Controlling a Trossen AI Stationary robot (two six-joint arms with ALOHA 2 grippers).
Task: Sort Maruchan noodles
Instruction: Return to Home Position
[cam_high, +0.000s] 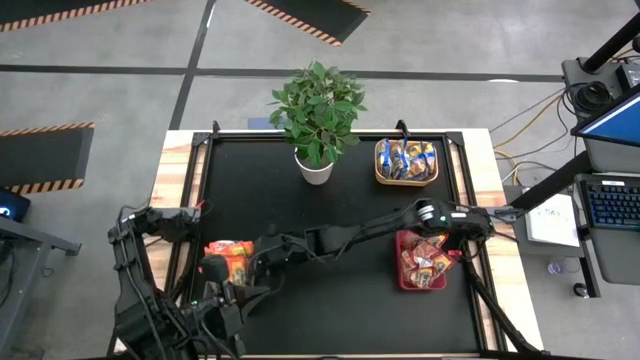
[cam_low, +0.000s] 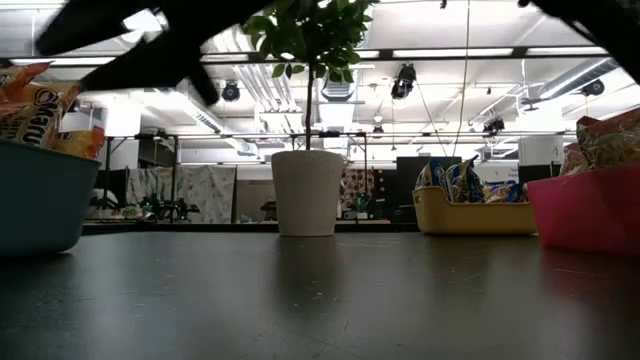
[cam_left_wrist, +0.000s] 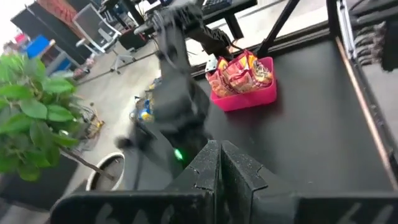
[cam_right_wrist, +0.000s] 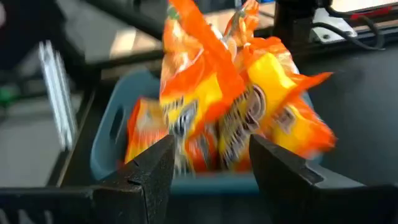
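Several orange Maruchan packets (cam_right_wrist: 217, 106) are heaped in the grey-blue bin (cam_right_wrist: 109, 134) at the table's near left (cam_high: 228, 258); one of them stands up out of the heap. My right gripper (cam_right_wrist: 211, 146) has reached across the table to this bin (cam_high: 252, 258). It is open, with a finger on either side of the heap. Red-pink packets (cam_high: 425, 258) fill the red bin (cam_left_wrist: 249, 99) on the right. Blue-and-yellow packets (cam_high: 405, 158) lie in the orange bin (cam_low: 470, 215) at the far right. My left gripper (cam_left_wrist: 217, 158) is shut and waits near the front left edge (cam_high: 240, 292).
A potted plant in a white pot (cam_high: 316, 165) stands at the far middle of the table. My right arm (cam_high: 360, 232) stretches across the middle of the black mat. The mat's centre (cam_high: 340, 290) between the bins is bare. A laptop (cam_high: 610, 200) sits off the table's right side.
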